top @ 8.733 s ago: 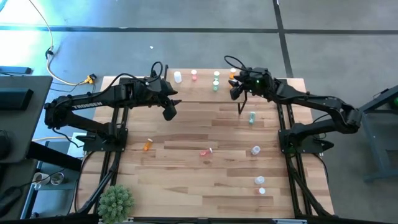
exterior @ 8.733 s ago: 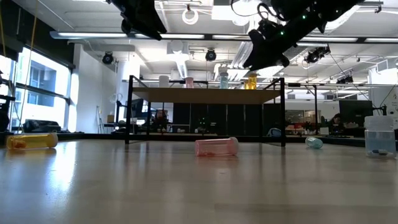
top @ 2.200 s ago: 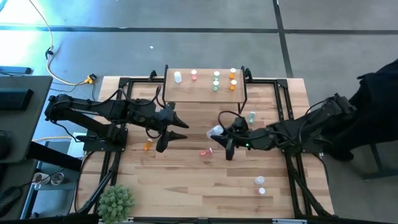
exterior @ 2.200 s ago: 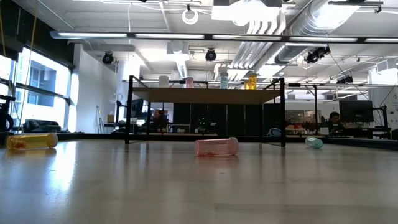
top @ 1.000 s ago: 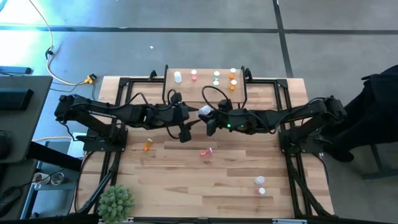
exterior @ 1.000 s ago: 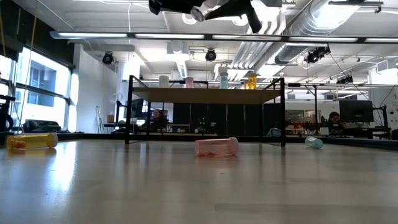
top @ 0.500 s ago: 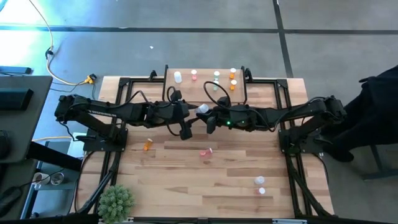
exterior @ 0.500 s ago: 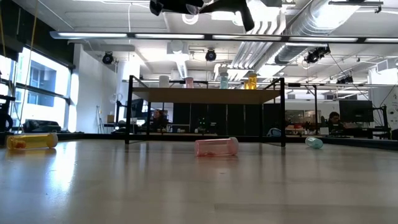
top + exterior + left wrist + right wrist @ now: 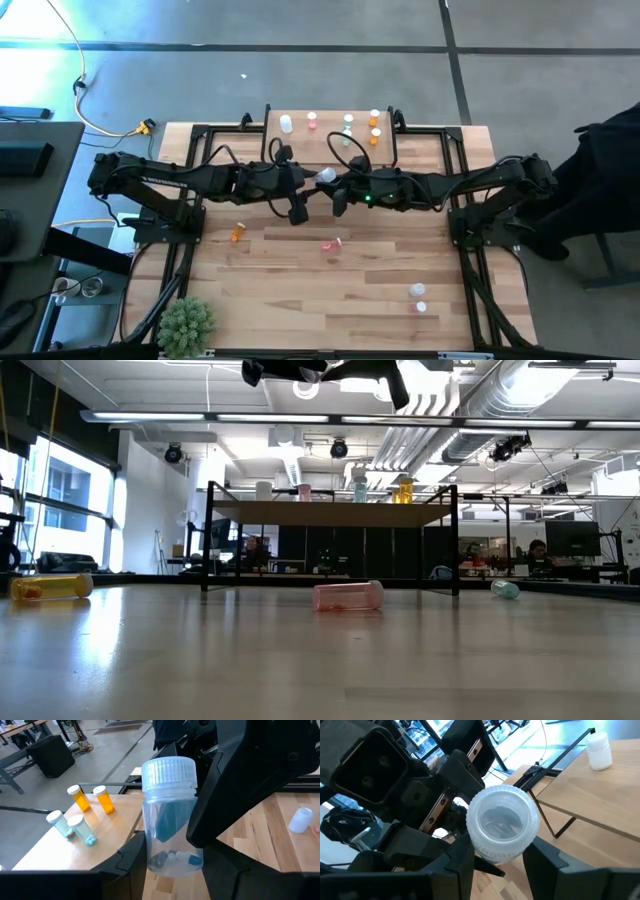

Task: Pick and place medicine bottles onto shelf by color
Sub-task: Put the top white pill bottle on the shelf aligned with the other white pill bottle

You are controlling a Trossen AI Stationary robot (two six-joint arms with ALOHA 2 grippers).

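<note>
Left gripper [image 9: 303,201] jaws have closed onto the clear bottle [image 9: 170,820], pills inside, right gripper [image 9: 333,190] clamping it too.

Grey floor [image 9: 250,40], ceiling ducts [image 9: 420,435], bright windows [image 9: 55,500], possibly distant desks.

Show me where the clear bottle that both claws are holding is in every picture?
High view: the clear bottle is mid-table, between the two claws, just in front of the shelf.
Low view: at the very top, hardly visible among the dark arms.
Left wrist view: centre, upright.
Right wrist view: centre, cap facing the camera.
Shared landmark: the shelf.
</note>
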